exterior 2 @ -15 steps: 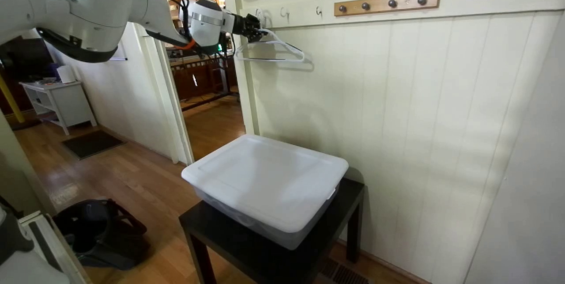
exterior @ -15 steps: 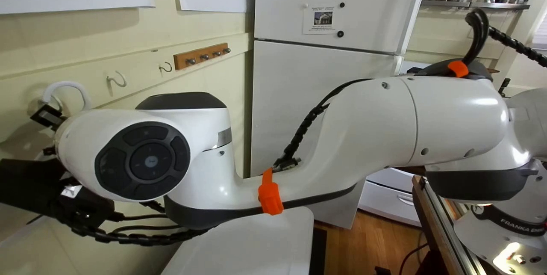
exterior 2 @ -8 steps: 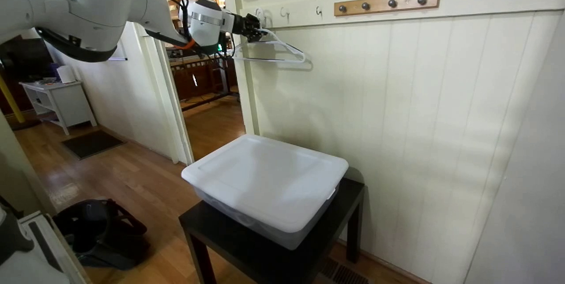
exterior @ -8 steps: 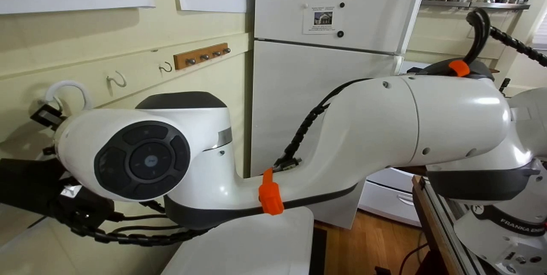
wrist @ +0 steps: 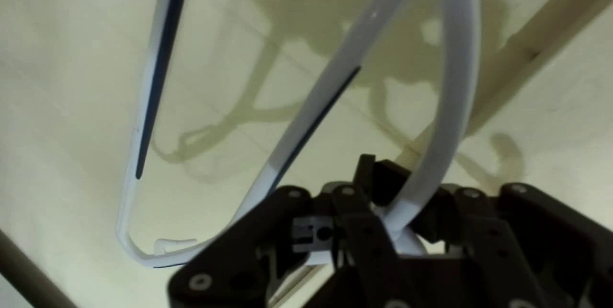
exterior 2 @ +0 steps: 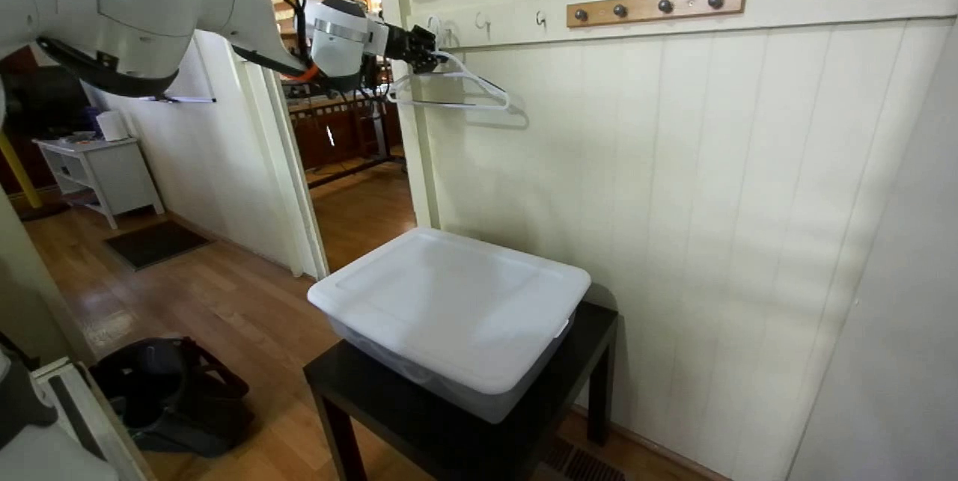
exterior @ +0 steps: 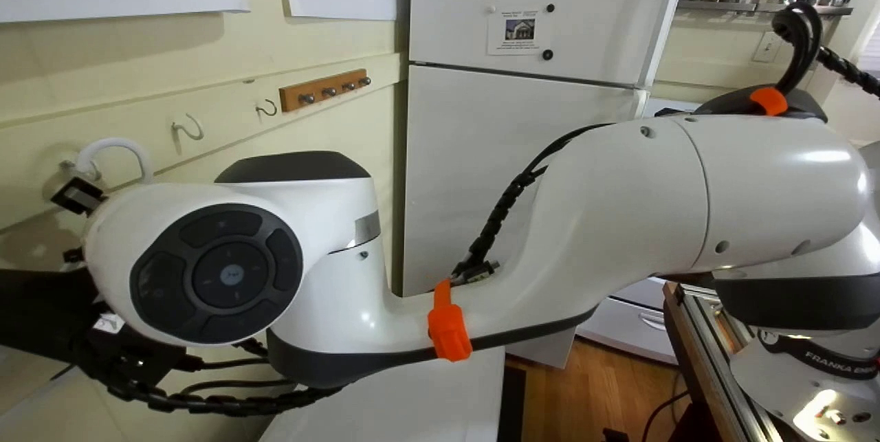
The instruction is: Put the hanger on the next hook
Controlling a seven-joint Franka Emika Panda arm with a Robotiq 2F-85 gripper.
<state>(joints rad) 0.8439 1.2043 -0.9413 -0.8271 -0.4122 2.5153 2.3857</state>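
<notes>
The white hanger (exterior 2: 479,106) hangs from my gripper (exterior 2: 430,54) in an exterior view, its body close to the panelled wall. In the wrist view, my gripper (wrist: 402,198) is shut around the hanger (wrist: 462,59), which passes between the dark fingers. The hanger's curved hook (exterior: 113,142) sticks up beside the leftmost wall hook (exterior: 67,164) in an exterior view. I cannot tell whether they touch. A white wall hook (exterior: 189,128) and a dark metal hook (exterior: 267,108) follow to the right. The gripper's fingers are hidden behind the arm there.
A wooden peg rail (exterior 2: 658,5) is on the wall right of the hooks. A lidded bin (exterior 2: 456,301) stands on a black table (exterior 2: 359,391) below. A fridge (exterior: 522,174) stands past the rail. A doorway lies left of the hooks.
My arm has drawn back slightly. The gripper and hanger have shifted a little left in one view, and the hanger's hook has moved slightly down and right in the other.
</notes>
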